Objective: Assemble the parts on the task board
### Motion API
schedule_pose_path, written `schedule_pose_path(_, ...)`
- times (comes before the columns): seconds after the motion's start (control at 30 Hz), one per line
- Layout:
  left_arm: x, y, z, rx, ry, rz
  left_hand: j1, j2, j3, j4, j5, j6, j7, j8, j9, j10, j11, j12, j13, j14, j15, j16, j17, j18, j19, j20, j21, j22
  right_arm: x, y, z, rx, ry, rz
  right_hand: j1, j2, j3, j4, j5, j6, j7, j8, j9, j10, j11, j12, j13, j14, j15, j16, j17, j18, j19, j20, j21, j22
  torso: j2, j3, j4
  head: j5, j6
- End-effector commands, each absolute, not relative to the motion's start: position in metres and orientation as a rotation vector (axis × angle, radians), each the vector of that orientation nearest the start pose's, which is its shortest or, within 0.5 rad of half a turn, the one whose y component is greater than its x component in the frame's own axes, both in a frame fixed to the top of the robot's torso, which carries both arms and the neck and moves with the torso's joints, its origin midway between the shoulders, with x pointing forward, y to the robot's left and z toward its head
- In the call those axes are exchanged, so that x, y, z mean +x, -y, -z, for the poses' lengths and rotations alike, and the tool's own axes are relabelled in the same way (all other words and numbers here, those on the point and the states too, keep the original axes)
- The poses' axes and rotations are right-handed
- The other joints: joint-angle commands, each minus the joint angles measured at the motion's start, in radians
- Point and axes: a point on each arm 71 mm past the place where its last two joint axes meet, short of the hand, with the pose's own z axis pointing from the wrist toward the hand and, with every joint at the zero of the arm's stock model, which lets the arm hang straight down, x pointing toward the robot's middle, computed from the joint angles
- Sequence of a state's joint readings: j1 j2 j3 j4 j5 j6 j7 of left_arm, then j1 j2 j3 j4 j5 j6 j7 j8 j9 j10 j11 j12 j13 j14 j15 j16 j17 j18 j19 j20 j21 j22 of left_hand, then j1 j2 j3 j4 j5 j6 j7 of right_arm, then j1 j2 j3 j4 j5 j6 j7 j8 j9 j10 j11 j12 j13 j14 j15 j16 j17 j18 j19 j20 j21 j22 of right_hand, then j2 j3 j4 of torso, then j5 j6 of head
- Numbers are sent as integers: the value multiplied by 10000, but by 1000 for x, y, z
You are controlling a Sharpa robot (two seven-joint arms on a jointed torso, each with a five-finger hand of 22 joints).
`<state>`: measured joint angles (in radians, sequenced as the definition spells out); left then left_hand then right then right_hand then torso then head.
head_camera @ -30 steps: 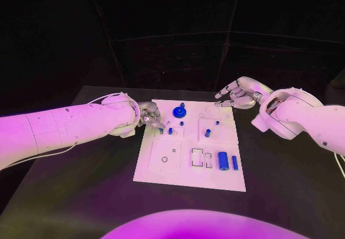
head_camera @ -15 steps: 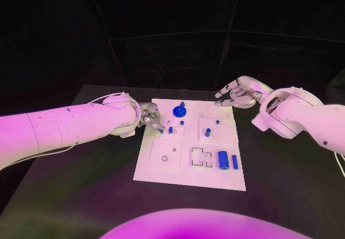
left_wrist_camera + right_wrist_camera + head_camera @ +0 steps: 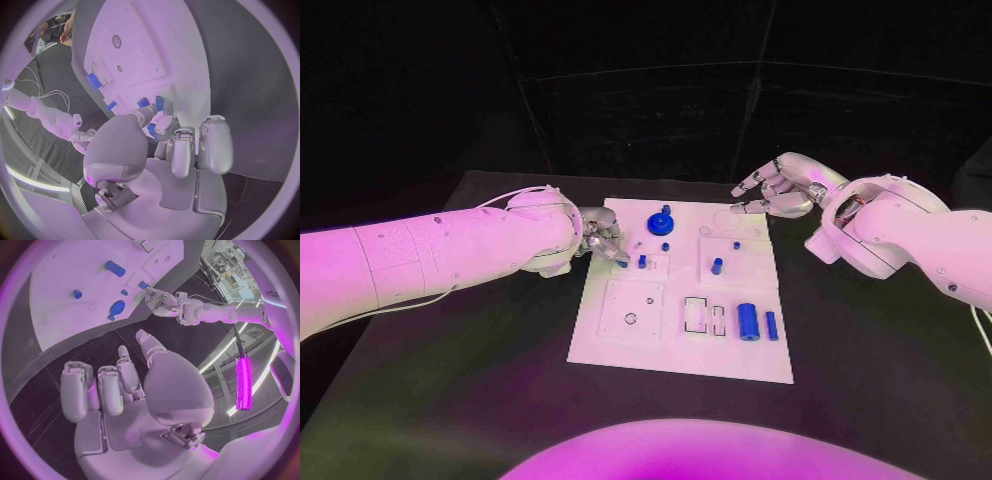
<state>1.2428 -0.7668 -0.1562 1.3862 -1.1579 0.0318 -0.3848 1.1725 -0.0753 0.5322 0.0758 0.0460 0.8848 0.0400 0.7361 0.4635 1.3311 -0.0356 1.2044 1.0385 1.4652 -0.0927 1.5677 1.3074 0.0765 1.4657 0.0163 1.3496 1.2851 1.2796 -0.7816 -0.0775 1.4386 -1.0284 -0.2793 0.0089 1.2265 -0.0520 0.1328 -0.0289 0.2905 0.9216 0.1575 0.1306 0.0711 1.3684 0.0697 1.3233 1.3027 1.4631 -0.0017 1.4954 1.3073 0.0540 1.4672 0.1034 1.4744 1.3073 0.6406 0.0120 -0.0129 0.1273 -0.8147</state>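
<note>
The white task board [image 3: 678, 352] lies mid-table. On it are a blue round knob [image 3: 661, 225], short blue pegs [image 3: 642, 262] [image 3: 717, 267], a blue cylinder [image 3: 749, 322] and a slim blue bar [image 3: 770, 325]. My left hand [image 3: 603, 238] sits at the board's left edge, fingers curled in, its fingertips [image 3: 165, 107] close beside a peg [image 3: 142, 102]. Whether they pinch a blue piece is hidden. My right hand [image 3: 776, 190] hovers over the board's far right corner with fingers apart and nothing in it; its view shows the knob [image 3: 117, 307] and my left hand [image 3: 159, 300].
A square plate with a small hole [image 3: 630, 320] and two rectangular slots [image 3: 697, 315] lie on the board's near half. Black table [image 3: 473, 380] surrounds the board on all sides.
</note>
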Motion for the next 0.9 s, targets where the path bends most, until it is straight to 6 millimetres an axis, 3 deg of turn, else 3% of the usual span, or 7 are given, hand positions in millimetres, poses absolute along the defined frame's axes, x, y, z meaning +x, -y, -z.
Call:
schedule_pose_path(0.03,493,-218,248,-915,-22562,3719,84,-18,1258,-1174,35,53,-42,31,9,76,-13,64,11,1056,-9,31,2634,-133,136,-32,43,15,509,192,166,1336,-17320,-9063,17,71,-66,-11,32,10,10,40,-12,-79,7,-38,-4,689,-65,-42,792,-55,34,-72,-67,234,5,-1,-12,5,-3)
schedule_pose_path(0.3,493,-218,248,-1183,-22540,3816,6,-52,1338,-1161,70,104,-49,38,3,141,-19,127,102,1056,-6,31,2634,-140,149,-26,68,53,509,191,166,1336,-17313,-9065,17,71,-66,-11,32,10,10,40,-12,-79,7,-38,-4,689,-65,-42,792,-55,34,-72,-67,234,1,3,3,-11,-11)
schedule_pose_path(0.43,494,-217,247,-1419,-22457,3951,-346,-158,1475,-1058,300,184,-83,43,-10,163,-28,101,82,1056,-12,31,2634,-137,150,-13,60,56,510,191,166,1333,-17324,-9064,16,76,-83,-1,47,8,10,50,-13,-83,7,-43,-14,688,-65,-48,784,-55,33,-72,-70,231,0,4,-6,-15,-25)
schedule_pose_path(0.7,496,-215,248,-1524,-22441,3999,-1204,-517,1133,-727,274,433,-181,74,-36,291,-102,239,277,1056,-63,31,2634,-160,195,-49,145,190,510,191,166,1332,-17329,-9059,23,83,-82,-1,64,8,10,53,-13,-88,6,-48,-20,689,-66,-47,787,-56,35,-73,-69,236,1,5,-11,-31,-36)
schedule_pose_path(0.9,497,-213,248,-1545,-22489,3902,-1434,-562,956,-622,272,531,-207,64,-60,362,-125,335,416,1056,-85,31,2634,-171,215,-71,186,252,510,191,166,1326,-17333,-9069,23,83,-82,-1,64,8,10,53,-13,-88,6,-48,-20,689,-66,-47,787,-56,35,-73,-69,236,5,4,-16,-50,-44)
